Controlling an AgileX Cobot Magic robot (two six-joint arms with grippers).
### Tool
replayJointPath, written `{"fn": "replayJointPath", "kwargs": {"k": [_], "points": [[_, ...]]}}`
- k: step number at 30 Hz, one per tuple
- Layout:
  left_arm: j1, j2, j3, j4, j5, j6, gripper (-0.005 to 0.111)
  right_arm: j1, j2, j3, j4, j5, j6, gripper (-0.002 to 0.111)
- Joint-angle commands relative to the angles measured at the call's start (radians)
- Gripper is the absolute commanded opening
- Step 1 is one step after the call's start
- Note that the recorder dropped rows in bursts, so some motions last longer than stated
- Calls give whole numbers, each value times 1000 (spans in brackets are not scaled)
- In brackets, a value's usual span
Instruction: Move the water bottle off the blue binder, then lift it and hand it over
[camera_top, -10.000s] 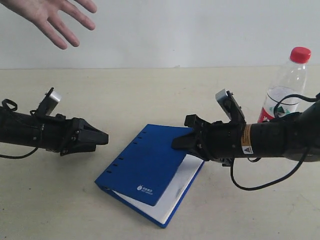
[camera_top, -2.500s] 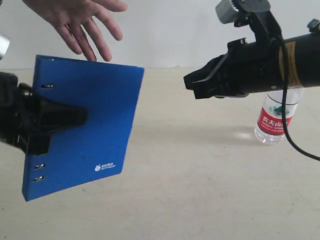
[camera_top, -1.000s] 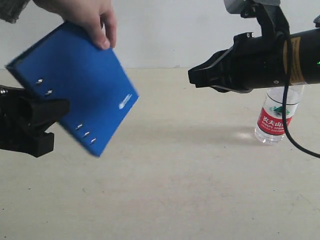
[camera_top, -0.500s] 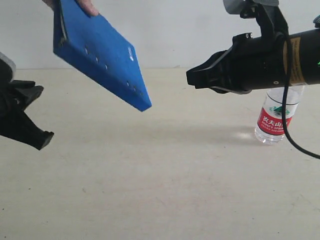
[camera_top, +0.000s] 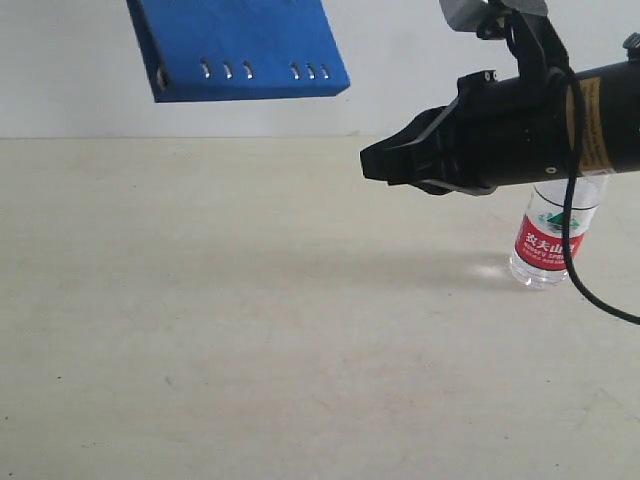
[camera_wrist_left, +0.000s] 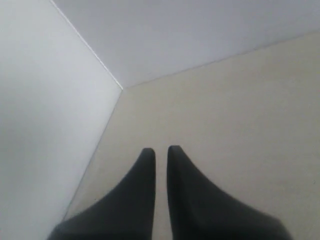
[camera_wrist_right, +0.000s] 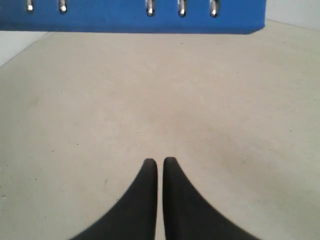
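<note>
Stiffness helps you: the blue binder (camera_top: 240, 50), aloft at upper left, looks rigid, light and slick, so pinch an edge near the spine. The water bottle (camera_top: 545, 245) stands on the table (camera_top: 250, 330), right. Both arms' jaws sit together, empty.

water bottle (camera_top: 548, 236) red label w/ Chinese chars 农夫山, green triangle logo, arm sticker (camera_top: 592, 125) txt unreadable

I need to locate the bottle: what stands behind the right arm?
The water bottle stands on the table behind the right arm. Its red-and-white label and base show; the arm covers its neck and cap.
</note>
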Motion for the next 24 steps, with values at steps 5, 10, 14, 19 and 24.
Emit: {"fn": "replayJointPath", "kwargs": {"k": [5, 10, 14, 19, 24], "points": [[52, -582, 3, 10, 437, -1, 5, -1, -9, -5, 1, -2, -6, 0], [52, -819, 7, 10, 706, -160, 5, -1, -9, -5, 1, -24, -6, 0], [52, -924, 55, 10, 768, -333, 5, -1, -9, -5, 1, -98, -6, 0], [52, -950, 201, 19, 720, -570, 5, -1, -16, -5, 1, -100, -6, 0], [52, -950, 346, 19, 534, -599, 5, -1, -86, -5, 1, -60, -2, 0]]}}
